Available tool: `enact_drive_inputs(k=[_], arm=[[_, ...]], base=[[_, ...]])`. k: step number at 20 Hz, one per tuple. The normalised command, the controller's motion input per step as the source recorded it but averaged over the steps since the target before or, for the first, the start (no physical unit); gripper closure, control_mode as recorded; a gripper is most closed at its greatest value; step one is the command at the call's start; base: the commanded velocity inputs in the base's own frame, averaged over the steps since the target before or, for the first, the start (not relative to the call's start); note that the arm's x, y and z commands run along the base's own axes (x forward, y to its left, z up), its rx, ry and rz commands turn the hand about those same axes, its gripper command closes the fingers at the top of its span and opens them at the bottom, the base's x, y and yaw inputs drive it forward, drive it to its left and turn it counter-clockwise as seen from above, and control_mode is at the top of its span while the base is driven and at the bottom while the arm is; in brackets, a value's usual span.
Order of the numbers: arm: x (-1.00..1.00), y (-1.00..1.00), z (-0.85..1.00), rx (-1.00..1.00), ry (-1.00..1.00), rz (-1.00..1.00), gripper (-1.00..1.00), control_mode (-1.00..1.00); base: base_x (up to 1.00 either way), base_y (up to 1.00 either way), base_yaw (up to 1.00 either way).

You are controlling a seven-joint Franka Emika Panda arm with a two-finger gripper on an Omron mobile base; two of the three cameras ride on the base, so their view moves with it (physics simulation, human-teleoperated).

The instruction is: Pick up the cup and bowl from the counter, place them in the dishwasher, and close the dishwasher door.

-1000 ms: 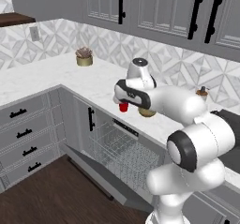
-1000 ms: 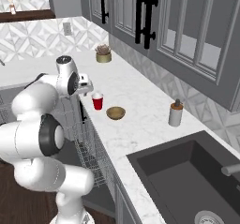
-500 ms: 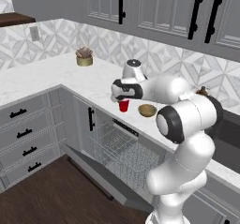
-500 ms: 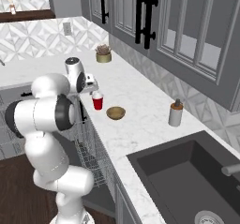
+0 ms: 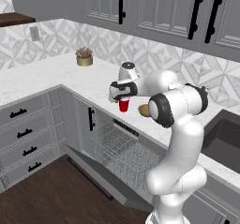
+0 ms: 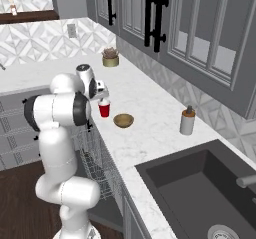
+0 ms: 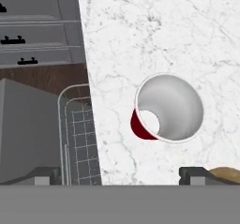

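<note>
On the counter (image 6: 150,133), bowl (image 6: 123,120) beside cup (image 6: 104,108), wide-open gripper (image 5: 115,95) hovering above, grasping nothing.

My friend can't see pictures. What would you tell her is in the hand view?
Looking straight down, a red cup with a white inside stands upright on the white marble counter, between and just beyond the open gripper. Past the counter's edge sit the dishwasher wire rack, its lowered door and grey drawers; a bit of the brown bowl peeks in beside one fingertip.
</note>
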Motion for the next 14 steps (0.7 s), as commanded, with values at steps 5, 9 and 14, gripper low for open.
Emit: enact_drive_inputs(k=[5, 9, 14], arm=[[0.56, 0.00, -0.23, 0.00, 0.03, 0.00, -1.00, -1.00], [0.38, 0.00, -0.23, 0.00, 0.00, 0.00, -1.00, -1.00], [0.28, 0.00, -0.22, 0.00, 0.01, 0.00, -1.00, -1.00]], base=[[0.00, 0.00, 0.00], [0.00, 0.00, 0.00], [0.00, 0.00, 0.00]])
